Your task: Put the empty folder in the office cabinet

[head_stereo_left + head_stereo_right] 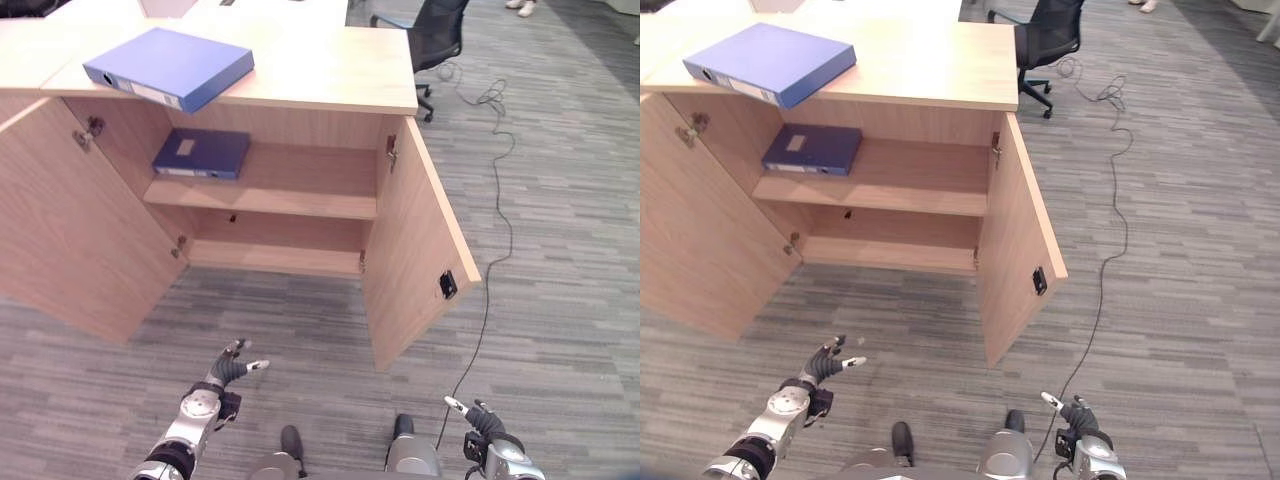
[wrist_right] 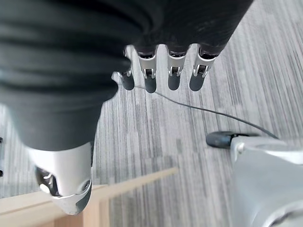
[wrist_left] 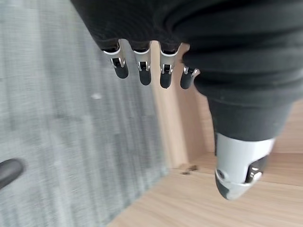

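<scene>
A blue folder (image 1: 170, 66) lies flat on top of the wooden office cabinet (image 1: 300, 90), near its left end. A second, darker blue folder (image 1: 202, 153) rests on the cabinet's upper shelf (image 1: 290, 190) at the left. Both cabinet doors stand open. My left hand (image 1: 228, 369) hovers low over the carpet in front of the cabinet, open and empty, well below both folders. My right hand (image 1: 482, 423) is at the bottom right, open and holding nothing. The wrist views show straight fingers (image 3: 142, 68) and fingers (image 2: 173, 71) with nothing between them.
The open right door (image 1: 420, 240) juts toward me; the left door (image 1: 70, 230) swings out at the left. A black office chair (image 1: 435, 40) stands behind the cabinet's right end. A thin cable (image 1: 495, 200) trails across the grey carpet. A person's shoes (image 1: 520, 6) show at the far back.
</scene>
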Robot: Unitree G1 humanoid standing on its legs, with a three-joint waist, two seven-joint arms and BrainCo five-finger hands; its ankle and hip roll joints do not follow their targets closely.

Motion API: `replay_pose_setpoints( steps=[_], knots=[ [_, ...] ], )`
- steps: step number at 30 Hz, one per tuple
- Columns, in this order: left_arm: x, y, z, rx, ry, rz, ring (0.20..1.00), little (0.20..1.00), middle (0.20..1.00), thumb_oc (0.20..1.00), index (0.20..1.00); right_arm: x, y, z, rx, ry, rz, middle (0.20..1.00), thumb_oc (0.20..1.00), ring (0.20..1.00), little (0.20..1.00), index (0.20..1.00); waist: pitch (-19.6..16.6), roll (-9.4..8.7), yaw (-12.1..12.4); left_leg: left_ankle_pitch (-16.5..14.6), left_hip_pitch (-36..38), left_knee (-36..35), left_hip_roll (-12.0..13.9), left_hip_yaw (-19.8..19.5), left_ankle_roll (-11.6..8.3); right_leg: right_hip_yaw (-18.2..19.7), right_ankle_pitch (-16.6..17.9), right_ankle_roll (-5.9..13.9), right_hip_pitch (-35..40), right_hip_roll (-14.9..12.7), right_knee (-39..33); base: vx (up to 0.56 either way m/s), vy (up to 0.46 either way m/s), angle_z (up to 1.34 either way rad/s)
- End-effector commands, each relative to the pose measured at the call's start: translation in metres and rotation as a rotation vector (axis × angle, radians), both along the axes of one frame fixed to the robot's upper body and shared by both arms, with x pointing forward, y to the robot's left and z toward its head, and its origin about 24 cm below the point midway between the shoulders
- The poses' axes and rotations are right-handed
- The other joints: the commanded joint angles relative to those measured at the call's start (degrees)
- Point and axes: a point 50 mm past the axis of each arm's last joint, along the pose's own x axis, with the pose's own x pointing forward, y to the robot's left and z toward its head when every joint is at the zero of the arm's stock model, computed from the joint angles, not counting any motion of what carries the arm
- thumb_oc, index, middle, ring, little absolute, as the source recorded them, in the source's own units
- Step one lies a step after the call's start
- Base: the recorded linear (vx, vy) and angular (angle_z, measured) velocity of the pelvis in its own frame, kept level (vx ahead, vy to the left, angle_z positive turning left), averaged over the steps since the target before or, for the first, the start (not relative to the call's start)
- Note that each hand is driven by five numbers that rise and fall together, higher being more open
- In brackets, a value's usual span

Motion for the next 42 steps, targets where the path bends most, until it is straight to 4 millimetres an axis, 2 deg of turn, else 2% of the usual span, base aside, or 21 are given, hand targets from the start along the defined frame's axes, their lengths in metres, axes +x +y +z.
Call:
replay_pose_setpoints(
  steps=[1,2,4,6,9,10,12,13,14,15,17,20,22,24,27,31,34,37,39,41,42],
  knots=[
    [-0.003,0.024,0.009,0.012,-0.043,0.074,1.0,1.0,1.0,1.0,1.0,0.01,-0.007,0.007,-0.032,-0.039,0.027,1.0,1.0,1.0,1.0,1.0,-0.41,0.52,2.46,-3.25,-1.88,4.42,5.08,-1.73,-5.78,-1.55,-14.37,1.13,4.51,4.65,4.27,-0.13,0.309,-0.66],
    [-0.01,0.025,0.004,0.003,-0.022,0.09,1.0,1.0,1.0,1.0,1.0,0.003,-0.004,0.003,-0.029,-0.015,0.037,1.0,1.0,1.0,1.0,1.0,-1.13,-0.1,3.3,-3.83,-1.79,5.04,4.05,0.99,-5.6,-6.05,-16.42,-0.93,7.42,5.8,2.14,-0.1,0.183,-0.52],
    [-0.016,0.022,0.001,-0.014,-0.011,0.089,1.0,1.0,1.0,1.0,1.0,-0.002,-0.003,0.001,-0.028,0.001,0.04,1.0,1.0,1.0,1.0,1.0,-1.35,-0.4,3.69,-3.96,-1.71,5.72,3.41,1.73,-5.68,-6.65,-16.53,-1.96,9.27,5.99,-1.04,-0.06,0.038,-0.57],
    [-0.021,0.018,-0.004,-0.037,0.002,0.103,1.0,1.0,1.0,1.0,1.0,-0.007,-0.004,0.0,-0.027,0.013,0.037,1.0,1.0,1.0,1.0,1.0,-1.89,-0.38,3.25,-4.42,-2.07,7.56,2.99,1.86,-5.85,-0.6,-16.79,-2.76,11.24,8.69,-6.73,-0.03,-0.008,-0.3],
    [-0.023,0.014,-0.006,-0.053,0.006,0.108,1.0,1.0,1.0,1.0,1.0,-0.009,-0.008,0.0,-0.036,0.022,0.038,1.0,1.0,1.0,1.0,1.0,-1.8,-0.19,3.34,-4.63,-4.7,13.44,3.77,2.03,-6.94,2.04,-16.59,-4.05,12.69,9.33,-10.49,-0.04,0.019,-0.41],
    [-0.021,0.007,-0.005,-0.091,-0.012,0.125,1.0,1.0,1.0,1.0,1.0,-0.005,-0.015,0.004,-0.061,0.017,0.05,1.0,1.0,1.0,1.0,1.0,0.32,0.41,4.25,-2.02,-9.41,22.4,3.59,-5.07,-9.82,6.32,-16.51,-5.77,14.21,10.13,-12.96,-0.13,0.055,-0.37],
    [-0.021,0.0,-0.008,-0.117,-0.009,0.136,1.0,1.0,1.0,1.0,1.0,-0.004,-0.022,0.006,-0.089,0.028,0.067,1.0,1.0,1.0,1.0,1.0,0.59,0.76,4.51,-0.85,-10.97,22.47,2.96,-12.08,-11.44,7.2,-15.57,-5.46,14.98,9.3,-15.7,-0.13,0.175,-0.47],
    [-0.026,-0.002,-0.011,-0.123,0.007,0.142,1.0,1.0,1.0,1.0,1.0,-0.004,-0.026,0.008,-0.104,0.036,0.078,1.0,1.0,1.0,1.0,1.0,0.14,0.35,4.0,-1.02,-10.14,18.89,6.83,-14.18,-12.16,7.21,-14.47,-3.8,15.26,6.86,-17.05,-0.05,0.203,-0.52],
    [-0.026,-0.002,-0.012,-0.123,0.008,0.142,1.0,1.0,1.0,1.0,1.0,-0.004,-0.026,0.008,-0.105,0.037,0.078,1.0,1.0,1.0,1.0,1.0,0.22,0.37,4.03,-1.07,-9.83,18.72,6.87,-14.13,-12.23,7.22,-14.53,-3.8,15.5,6.9,-17.11,-0.04,0.271,-0.34],
    [-0.027,-0.001,-0.012,-0.121,0.011,0.142,1.0,1.0,1.0,1.0,1.0,-0.004,-0.028,0.009,-0.106,0.034,0.082,1.0,1.0,1.0,1.0,1.0,-0.21,0.15,3.61,-0.14,-9.08,15.92,9.92,-13.77,-12.44,6.93,-14.19,-2.97,15.06,5.59,-17.02,0.01,0.199,-0.03],
    [-0.028,0.0,-0.012,-0.111,0.015,0.144,1.0,1.0,1.0,1.0,1.0,-0.007,-0.029,0.008,-0.102,0.035,0.076,1.0,1.0,1.0,1.0,1.0,-1.3,0.56,3.39,3.23,-7.15,8.78,14.39,-13.19,-12.75,7.45,-14.43,-1.94,14.71,4.97,-16.87,0.07,0.299,-0.01],
    [-0.029,0.001,-0.015,-0.1,0.026,0.158,1.0,1.0,1.0,1.0,1.0,-0.013,-0.033,0.008,-0.107,0.052,0.064,1.0,1.0,1.0,1.0,1.0,-2.29,1.75,3.5,9.01,-7.11,1.01,19.07,-15.35,-15.22,8.32,-15.48,-0.66,15.92,4.28,-17.11,0.14,0.331,0.12],
    [-0.029,0.001,-0.016,-0.095,0.033,0.157,1.0,1.0,1.0,1.0,1.0,-0.015,-0.034,0.007,-0.109,0.061,0.06,1.0,1.0,1.0,1.0,1.0,-2.35,1.8,3.32,9.86,-8.14,0.66,20.41,-15.33,-15.75,8.25,-15.88,-0.26,16.52,3.57,-17.11,0.11,0.31,0.18],
    [-0.03,0.003,-0.016,-0.083,0.042,0.148,1.0,1.0,1.0,1.0,1.0,-0.024,-0.035,0.005,-0.106,0.084,0.06,1.0,1.0,1.0,1.0,1.0,-2.5,1.82,2.93,12.46,-9.79,0.73,24.16,-11.95,-16.6,8.16,-17.48,0.76,17.78,1.47,-15.26,0.13,0.484,0.3],
    [-0.03,0.004,-0.017,-0.064,0.055,0.121,1.0,1.0,1.0,1.0,1.0,-0.034,-0.031,-0.001,-0.095,0.132,0.079,1.0,1.0,1.0,1.0,1.0,-3.94,2.25,3.05,12.39,-8.35,1.45,25.4,-9.2,-17.64,6.58,-16.96,2.39,18.56,-0.27,-14.31,0.08,0.398,0.21],
    [-0.024,0.007,-0.013,-0.03,0.057,0.065,1.0,1.0,1.0,1.0,1.0,-0.035,-0.022,-0.005,-0.062,0.137,0.066,1.0,1.0,1.0,1.0,1.0,-4.24,-0.44,3.68,9.47,-10.92,3.95,22.45,-7.46,-17.21,4.4,-12.48,5.09,19.8,-5.91,-13.23,0.08,0.428,0.42],
    [-0.013,0.014,-0.005,0.003,0.027,0.034,1.0,1.0,1.0,1.0,1.0,-0.02,-0.005,-0.006,-0.025,0.099,0.077,1.0,1.0,1.0,1.0,1.0,-4.24,-3.19,5.04,6.3,-11.58,4.51,17.89,-6.13,-15.07,3.47,-2.77,5.24,17.01,-10.67,-11.24,0.07,0.399,0.44],
    [-0.016,0.023,-0.003,0.013,0.025,0.049,1.0,1.0,1.0,1.0,1.0,-0.007,0.011,-0.006,0.007,0.065,0.125,1.0,1.0,1.0,1.0,1.0,-4.27,-3.78,6.14,3.89,-10.3,4.27,14.57,-3.52,-12.58,0.99,5.3,5.24,14.6,-13.58,-9.24,0.08,0.379,0.05],
    [-0.017,0.025,-0.003,0.011,0.029,0.058,1.0,1.0,1.0,1.0,1.0,-0.005,0.014,-0.006,0.009,0.063,0.144,1.0,1.0,1.0,1.0,1.0,-4.32,-3.66,6.34,3.15,-10.11,4.46,13.26,-3.3,-11.62,-0.71,5.42,5.17,14.13,-14.02,-8.1,0.1,0.362,-0.14],
    [-0.019,0.026,-0.004,0.011,0.045,0.064,1.0,1.0,1.0,1.0,1.0,0.002,0.02,-0.005,0.012,0.041,0.185,1.0,1.0,1.0,1.0,1.0,-3.63,-2.69,5.63,1.47,-7.97,3.06,9.2,-3.76,-9.0,2.2,-2.22,2.5,11.43,-7.28,-3.86,0.17,0.52,-0.13],
    [-0.019,0.026,-0.004,0.01,0.044,0.065,1.0,1.0,1.0,1.0,1.0,0.002,0.02,-0.005,0.012,0.04,0.185,1.0,1.0,1.0,1.0,1.0,-3.7,-2.64,5.68,1.56,-8.09,3.06,9.28,-3.7,-9.01,2.3,-2.24,2.41,11.19,-7.22,-3.74,0.15,0.368,0.41]
  ],
)
